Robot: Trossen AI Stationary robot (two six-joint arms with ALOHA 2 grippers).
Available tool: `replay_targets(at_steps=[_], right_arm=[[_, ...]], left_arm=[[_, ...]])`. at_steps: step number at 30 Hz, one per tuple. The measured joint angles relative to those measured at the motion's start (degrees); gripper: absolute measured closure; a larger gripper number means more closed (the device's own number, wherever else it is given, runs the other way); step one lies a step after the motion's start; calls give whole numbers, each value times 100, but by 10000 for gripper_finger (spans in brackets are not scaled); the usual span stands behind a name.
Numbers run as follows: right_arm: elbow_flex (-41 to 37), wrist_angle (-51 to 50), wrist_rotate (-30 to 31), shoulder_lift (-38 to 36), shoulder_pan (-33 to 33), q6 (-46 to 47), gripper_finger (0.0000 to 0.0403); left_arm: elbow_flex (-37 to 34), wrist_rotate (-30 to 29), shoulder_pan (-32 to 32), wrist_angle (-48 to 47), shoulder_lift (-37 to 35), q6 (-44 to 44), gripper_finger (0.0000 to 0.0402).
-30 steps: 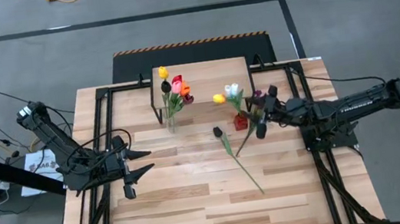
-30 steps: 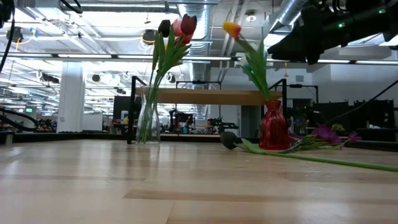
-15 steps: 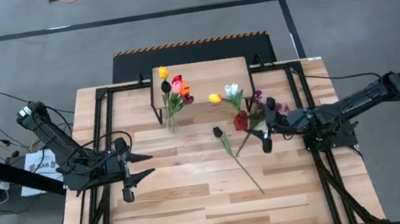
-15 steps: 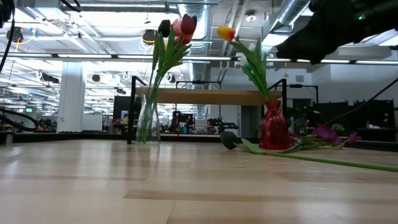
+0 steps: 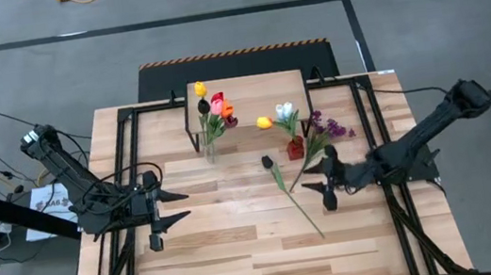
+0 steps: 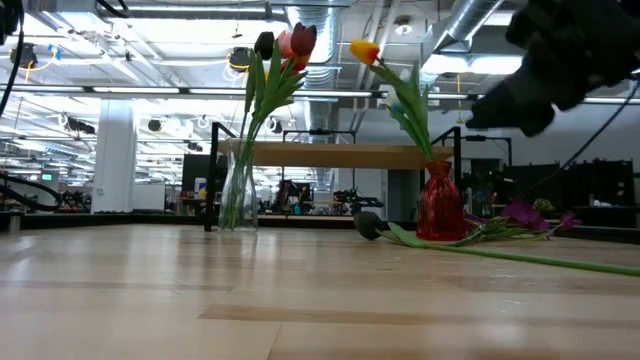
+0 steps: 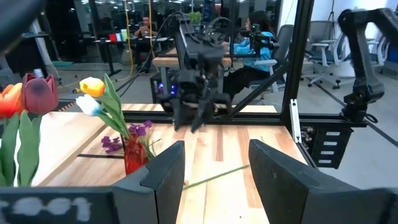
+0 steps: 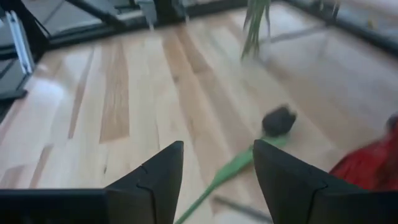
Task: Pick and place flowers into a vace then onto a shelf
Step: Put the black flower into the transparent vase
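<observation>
Wood-plank tabletop (image 5: 240,243), near half bare and wide open between both arms; black frame rails along left and right edges. Small light-wood shelf (image 5: 248,88) at far edge, centre. Clear glass vase (image 6: 237,195) just in front of shelf, left side, holding upright tulips: yellow, red, orange, dark heads (image 5: 215,106). Red vase (image 6: 440,203) right of it, near shelf's right end, with yellow and white tulips (image 5: 279,115) leaning. Dark-headed tulip (image 5: 279,177) flat on tabletop, long green stem running toward near edge. Purple sprigs (image 5: 328,130) lying beside red vase. Right gripper (image 5: 328,188) low over tabletop right of loose stem, jaws parted, holding nothing. Left gripper (image 5: 179,206) waiting at left-centre, jaws parted, empty
</observation>
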Motion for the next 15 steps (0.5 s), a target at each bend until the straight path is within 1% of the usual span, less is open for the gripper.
replay_targets(at_steps=[3,9,12,15], right_arm=[[0,4,165,440,271,651,220],[0,84,239,1229,623,1895,230],[0,282,280,1631,738,2263,238],[0,668,300,2065,816,2435,244]], left_arm=[[0,-84,0,52,0,6,232],[0,-87,0,45,0,203,232],[0,-89,0,44,0,313,232],[0,-89,0,20,0,313,232]])
